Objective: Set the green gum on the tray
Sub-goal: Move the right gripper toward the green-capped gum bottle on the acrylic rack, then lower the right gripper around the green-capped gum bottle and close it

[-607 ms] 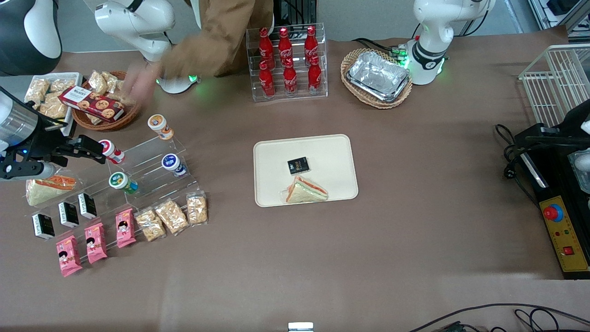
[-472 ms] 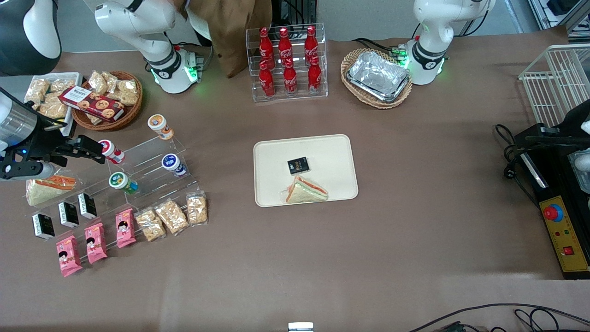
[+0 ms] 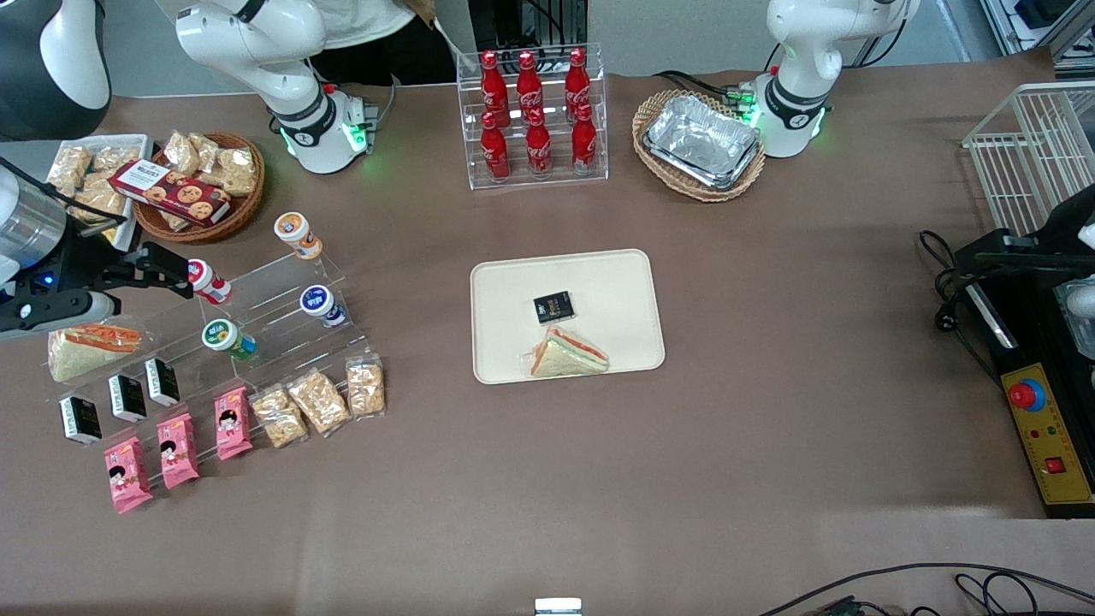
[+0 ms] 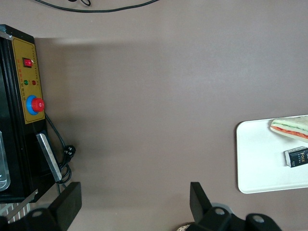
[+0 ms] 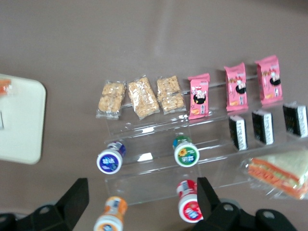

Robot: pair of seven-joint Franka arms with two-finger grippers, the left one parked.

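Green gum lies tilted on the clear stepped rack, well apart from the cream tray.

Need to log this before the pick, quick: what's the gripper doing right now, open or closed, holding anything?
Gripper: jaws open, holding nothing, above the clear display steps, over the red-lidded gum. The green gum sits untouched on its step.

1. A clear rack of red cola bottles stands at the table edge farthest from the front camera.
2. Beside it, a wicker basket holds stacked foil trays.
3. A second wicker basket, toward the working arm's end, holds a cookie box.
4. A clear stepped stand carries blue-lidded, red-lidded and orange-lidded canisters.
5. Pink packets and cracker packs line its lowest step.
6. A wrapped sandwich lies at the near edge of the tray, with a black packet just beside it.
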